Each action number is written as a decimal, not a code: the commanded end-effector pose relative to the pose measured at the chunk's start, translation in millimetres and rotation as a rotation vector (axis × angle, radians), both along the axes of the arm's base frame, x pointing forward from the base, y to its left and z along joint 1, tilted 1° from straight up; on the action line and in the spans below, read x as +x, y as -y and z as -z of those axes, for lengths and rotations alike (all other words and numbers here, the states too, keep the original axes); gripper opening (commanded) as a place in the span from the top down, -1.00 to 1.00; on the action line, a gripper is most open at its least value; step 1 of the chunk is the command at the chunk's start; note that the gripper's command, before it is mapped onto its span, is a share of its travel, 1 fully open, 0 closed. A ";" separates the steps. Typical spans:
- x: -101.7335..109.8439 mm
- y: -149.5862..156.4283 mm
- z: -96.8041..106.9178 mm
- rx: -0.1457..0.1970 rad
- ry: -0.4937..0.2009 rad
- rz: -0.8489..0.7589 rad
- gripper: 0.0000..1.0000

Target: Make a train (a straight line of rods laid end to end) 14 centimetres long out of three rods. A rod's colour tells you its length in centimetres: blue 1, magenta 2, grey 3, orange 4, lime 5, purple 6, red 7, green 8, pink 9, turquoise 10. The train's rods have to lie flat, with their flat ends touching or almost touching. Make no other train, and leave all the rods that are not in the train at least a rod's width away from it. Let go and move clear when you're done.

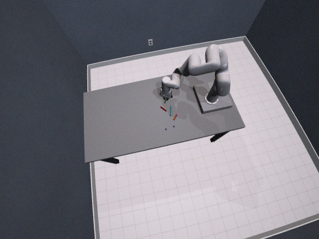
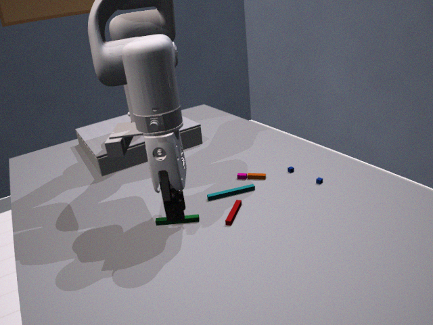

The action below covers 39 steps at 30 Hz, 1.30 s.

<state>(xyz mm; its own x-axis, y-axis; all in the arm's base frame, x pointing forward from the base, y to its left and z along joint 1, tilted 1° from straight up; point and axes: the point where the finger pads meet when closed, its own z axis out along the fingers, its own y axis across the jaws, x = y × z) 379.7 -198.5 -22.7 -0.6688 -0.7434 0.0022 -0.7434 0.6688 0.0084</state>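
Observation:
A green rod lies flat on the grey table, also seen in the top view. My gripper points straight down over its middle, with the fingers a little apart on either side of the rod and their tips at table level. A magenta rod and an orange rod lie end to end in one line. A turquoise rod lies just in front of them. A red rod lies at an angle near the turquoise rod's end.
Two small blue cubes lie apart, beyond the orange rod. The arm's raised base block stands behind the gripper. The table's edge runs along the right.

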 end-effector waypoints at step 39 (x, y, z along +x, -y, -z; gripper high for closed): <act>1.0 0.6 12.5 -0.002 0.003 0.000 0.51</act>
